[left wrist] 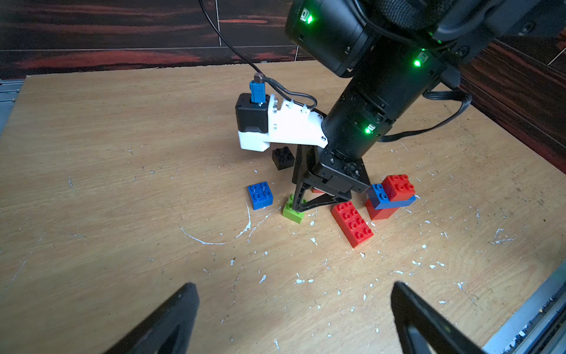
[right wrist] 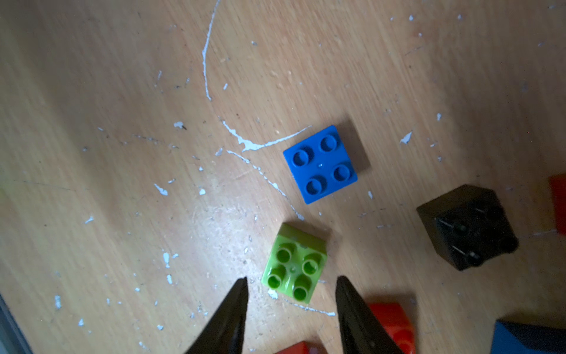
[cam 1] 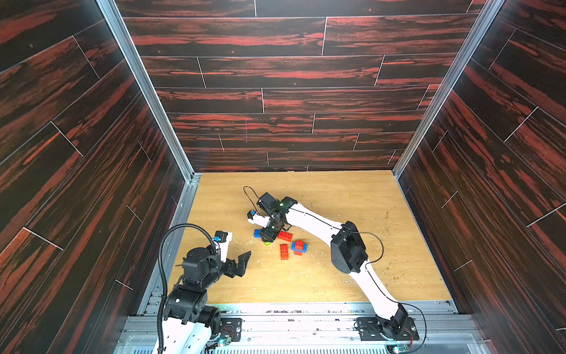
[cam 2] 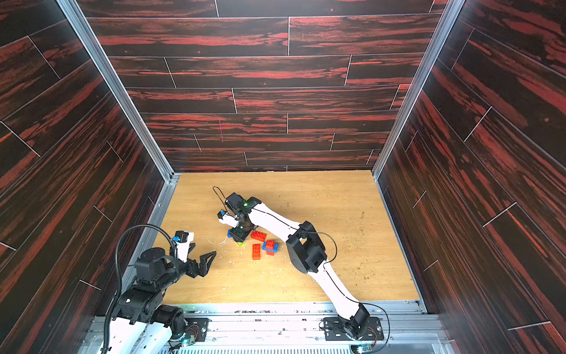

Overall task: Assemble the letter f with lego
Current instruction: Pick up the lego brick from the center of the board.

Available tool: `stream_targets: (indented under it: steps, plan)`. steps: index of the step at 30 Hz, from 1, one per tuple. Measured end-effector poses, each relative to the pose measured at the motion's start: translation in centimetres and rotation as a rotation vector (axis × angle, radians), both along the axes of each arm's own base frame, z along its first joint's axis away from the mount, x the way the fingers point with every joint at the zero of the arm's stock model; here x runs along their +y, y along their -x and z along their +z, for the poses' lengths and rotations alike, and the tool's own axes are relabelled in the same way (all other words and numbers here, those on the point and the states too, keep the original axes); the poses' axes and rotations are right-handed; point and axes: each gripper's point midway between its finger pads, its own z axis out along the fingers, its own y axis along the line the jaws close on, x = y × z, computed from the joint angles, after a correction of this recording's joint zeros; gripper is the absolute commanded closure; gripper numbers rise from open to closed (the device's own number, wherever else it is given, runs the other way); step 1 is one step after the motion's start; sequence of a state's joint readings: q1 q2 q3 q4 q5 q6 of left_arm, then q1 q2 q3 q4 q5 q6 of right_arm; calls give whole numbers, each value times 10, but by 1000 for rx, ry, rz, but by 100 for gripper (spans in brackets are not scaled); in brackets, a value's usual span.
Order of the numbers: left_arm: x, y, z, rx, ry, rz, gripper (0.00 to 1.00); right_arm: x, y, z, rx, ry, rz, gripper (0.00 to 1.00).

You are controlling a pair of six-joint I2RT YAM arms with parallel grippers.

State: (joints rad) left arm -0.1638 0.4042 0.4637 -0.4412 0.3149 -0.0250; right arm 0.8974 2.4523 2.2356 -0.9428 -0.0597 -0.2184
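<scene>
Now: right gripper (right wrist: pixel 291 278) half-spread, unclamped, straddles lime-green square studded plastic brick (right wrist: pixel 294 263); centre it, lower, then pinch.

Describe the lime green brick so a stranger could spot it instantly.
On the wooden table, look at the bricks under the right end effector. The lime green brick sits between its open jaws, near a blue square brick. It is the only green piece; the others are red, blue or black.
</scene>
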Motion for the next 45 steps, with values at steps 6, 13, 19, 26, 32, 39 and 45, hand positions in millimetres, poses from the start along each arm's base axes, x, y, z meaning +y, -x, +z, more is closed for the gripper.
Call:
stream_targets:
  steps: [6, 13, 19, 26, 32, 39, 45]
  plan:
    - [0, 0, 0, 0, 0, -1, 0, 0, 0, -2, 10, 2, -19, 50]
    - [-1, 0, 0, 0, 2, -4, 0, -3, 2, -19, 36, 29, -36, 50]
    - [-1, 1, 0, 0, 3, -7, 0, -4, 3, -30, 50, 41, -45, 50]
    - [-1, 1, 0, 1, 3, -6, 0, -4, 3, -31, 53, 43, -48, 53]
    - [-1, 1, 0, 0, 3, -7, 0, -4, 4, -31, 56, 42, -52, 65]
    - [-1, 1, 0, 1, 3, -6, 0, -2, 3, -30, 49, 36, -40, 80]
    - [-1, 1, 0, 1, 3, -6, 0, -4, 4, -30, 35, 40, 5, 80]
